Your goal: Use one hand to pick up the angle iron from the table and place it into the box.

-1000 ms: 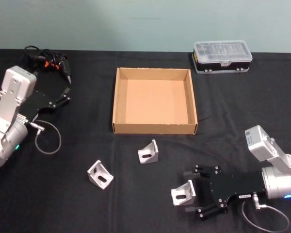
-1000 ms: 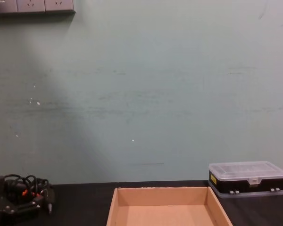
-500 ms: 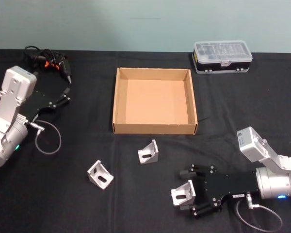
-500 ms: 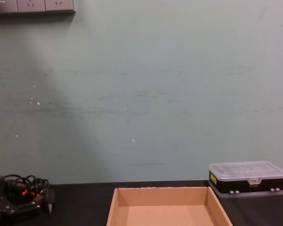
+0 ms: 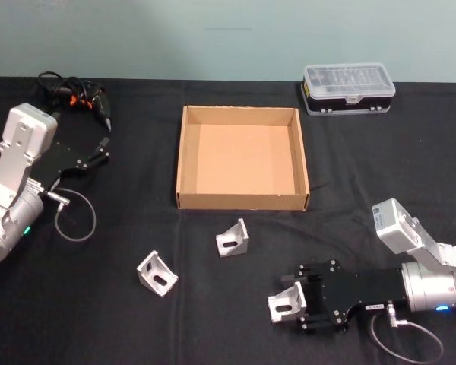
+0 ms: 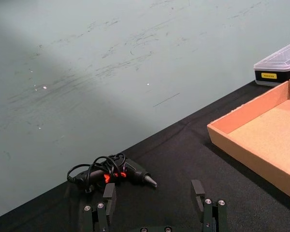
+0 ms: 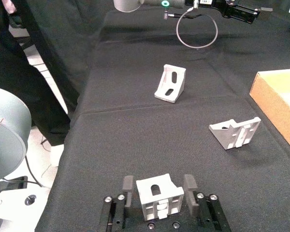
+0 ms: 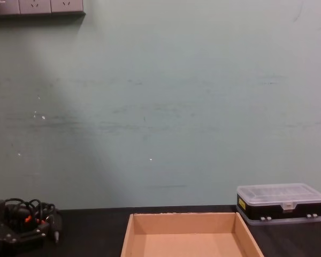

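Near the front right of the black table (image 5: 99,319), my right gripper (image 5: 286,306) lies low with its fingers closing around a grey angle iron (image 5: 282,304). The right wrist view shows that angle iron (image 7: 159,194) between the right gripper's closing fingers, still resting on the table. Two more angle irons (image 5: 233,239) (image 5: 157,273) lie loose to the left. The tan cardboard box (image 5: 242,201) sits behind them with nothing inside. My left gripper (image 5: 100,150) is parked at the far left, its fingers (image 6: 108,197) apart.
A black plastic case with a clear lid (image 5: 348,87) stands at the back right. At the back left lies a black tool with tangled cables (image 5: 76,95). A grey cable loop (image 5: 74,217) hangs beside the left arm.
The right gripper's fingers have begun to close in from either side on the angle iron at the front right. The left arm has stayed still.
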